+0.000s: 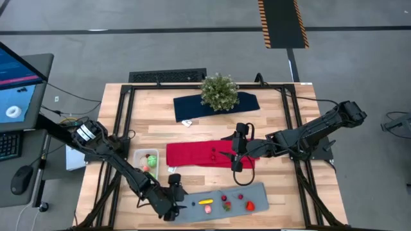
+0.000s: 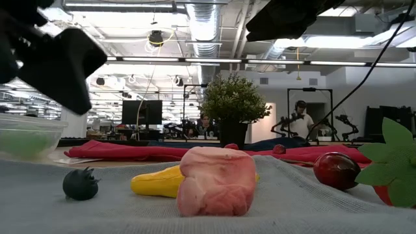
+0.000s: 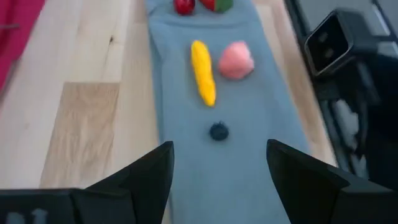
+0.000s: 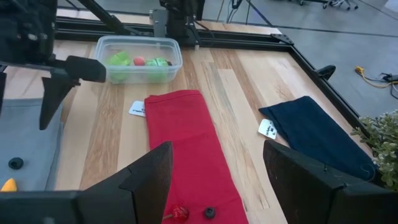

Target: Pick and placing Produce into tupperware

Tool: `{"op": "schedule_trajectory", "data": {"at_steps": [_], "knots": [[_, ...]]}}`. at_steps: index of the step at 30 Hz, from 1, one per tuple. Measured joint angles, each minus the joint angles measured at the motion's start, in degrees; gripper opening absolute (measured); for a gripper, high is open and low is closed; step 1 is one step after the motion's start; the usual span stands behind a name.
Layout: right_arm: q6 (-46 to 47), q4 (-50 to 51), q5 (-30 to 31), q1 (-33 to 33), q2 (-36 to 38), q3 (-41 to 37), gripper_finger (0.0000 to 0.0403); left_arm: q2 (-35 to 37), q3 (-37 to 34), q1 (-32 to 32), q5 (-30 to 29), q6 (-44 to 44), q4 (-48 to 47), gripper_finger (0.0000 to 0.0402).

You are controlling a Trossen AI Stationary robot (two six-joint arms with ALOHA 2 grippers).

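the left claw [image 3: 217, 171] hangs spread just short of the dark berry [image 3: 218, 131] on the grey mat [image 3: 261, 143]; it should straddle it squarely before pinching. the tupperware [image 1: 146, 160] waits behind; the right claw [image 4: 214, 168], spread, idles over the red cloth [image 4: 186, 143].

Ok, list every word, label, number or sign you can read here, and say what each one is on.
No text can be read.
White tag on the red cloth: marks too small to read.
White tag on the dark blue cloth: print too small to read.
Monitor beside the table: blue screen, writing too blurred to read.
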State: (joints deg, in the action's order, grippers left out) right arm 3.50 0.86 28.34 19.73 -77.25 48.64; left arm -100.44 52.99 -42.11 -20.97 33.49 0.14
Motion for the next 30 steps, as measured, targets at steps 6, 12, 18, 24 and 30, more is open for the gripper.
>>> {"op": "schedule_trajectory", "data": {"at_steps": [6,12,18,24,30], "knots": [[0.01,-0.02,0.00,0.00,0.00,0.00,0.0275,-1.43,-1.71,0.02,0.81,-2.84,4.72,0.0245],[-0.01,0.20,0.00,0.00,0.00,0.04,0.0275,-5.50,-1.16,1.09,4.01,-4.88,9.38,0.0245],[0.01,0.34,0.00,0.00,0.00,0.02,0.0275,-7.56,-1.09,2.59,5.73,-6.56,13.58,0.0245],[0.01,0.33,0.00,0.00,0.00,0.02,0.0275,-7.56,-1.11,2.84,5.55,-8.30,15.35,0.0245],[0.01,0.13,-0.01,0.00,0.00,0.02,0.0275,-9.03,-1.13,2.84,5.73,-8.72,17.48,0.0245]]}}
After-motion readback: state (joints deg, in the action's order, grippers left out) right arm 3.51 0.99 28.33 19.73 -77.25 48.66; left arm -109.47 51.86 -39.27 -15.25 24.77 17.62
